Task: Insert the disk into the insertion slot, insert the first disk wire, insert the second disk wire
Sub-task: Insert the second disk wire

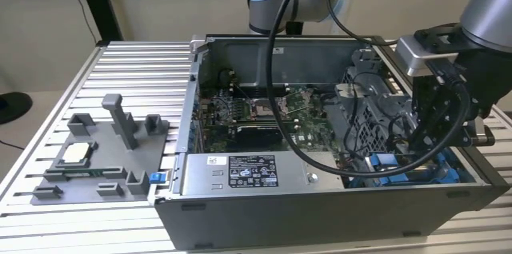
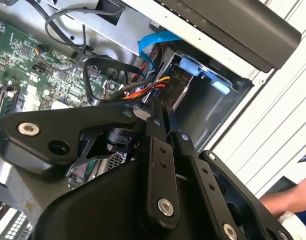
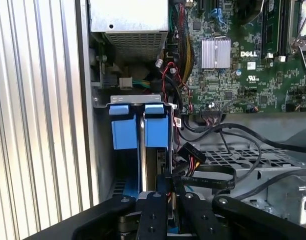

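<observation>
My arm's wrist [image 1: 448,104] reaches down into the open computer case at its near corner on the exterior view's right. There the disk stands on edge in the insertion slot [image 1: 392,167], its blue carrier tabs [image 3: 128,127] and clips [image 2: 192,67] showing. My gripper [image 3: 168,179] [image 2: 160,107] has its fingers pressed together just beside the disk. They appear to pinch a bundle of red, yellow and orange wires [image 2: 148,90]. The bundle ends in a black connector [image 3: 188,152] close to the disk. A blue flat cable [image 2: 153,45] loops above the bay.
The grey power-supply box [image 1: 256,173] lies along the case's front wall. The motherboard [image 1: 256,110] and a grey perforated cage [image 1: 368,122] are close by, with black cables [image 3: 217,175] looping over the cage. A grey fixture plate [image 1: 96,158] sits on the slatted table. A person's hand [image 2: 287,200] is outside the case.
</observation>
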`<state>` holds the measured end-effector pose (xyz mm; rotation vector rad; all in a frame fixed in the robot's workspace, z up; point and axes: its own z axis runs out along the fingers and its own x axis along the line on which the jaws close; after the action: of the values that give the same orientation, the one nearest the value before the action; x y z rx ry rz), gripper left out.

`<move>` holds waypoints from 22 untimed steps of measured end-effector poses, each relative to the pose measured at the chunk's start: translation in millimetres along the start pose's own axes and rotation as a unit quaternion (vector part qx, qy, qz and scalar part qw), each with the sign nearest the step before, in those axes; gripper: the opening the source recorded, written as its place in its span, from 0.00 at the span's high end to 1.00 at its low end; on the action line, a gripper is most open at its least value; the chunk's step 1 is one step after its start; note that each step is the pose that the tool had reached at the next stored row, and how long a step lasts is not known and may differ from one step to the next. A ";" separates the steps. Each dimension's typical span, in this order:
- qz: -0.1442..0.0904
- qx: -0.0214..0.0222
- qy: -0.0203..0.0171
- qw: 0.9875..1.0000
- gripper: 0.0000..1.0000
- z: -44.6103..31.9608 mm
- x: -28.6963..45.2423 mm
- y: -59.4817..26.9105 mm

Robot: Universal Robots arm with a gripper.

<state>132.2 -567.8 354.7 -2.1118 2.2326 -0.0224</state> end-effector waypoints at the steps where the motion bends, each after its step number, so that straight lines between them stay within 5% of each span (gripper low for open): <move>1: 0.000 0.000 0.000 1.000 1.00 0.3 0.1 -0.1; 22: 0.000 0.000 0.000 1.000 1.00 5.8 1.0 -1.1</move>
<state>133.5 -568.7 348.9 -2.1119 2.2324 -0.0223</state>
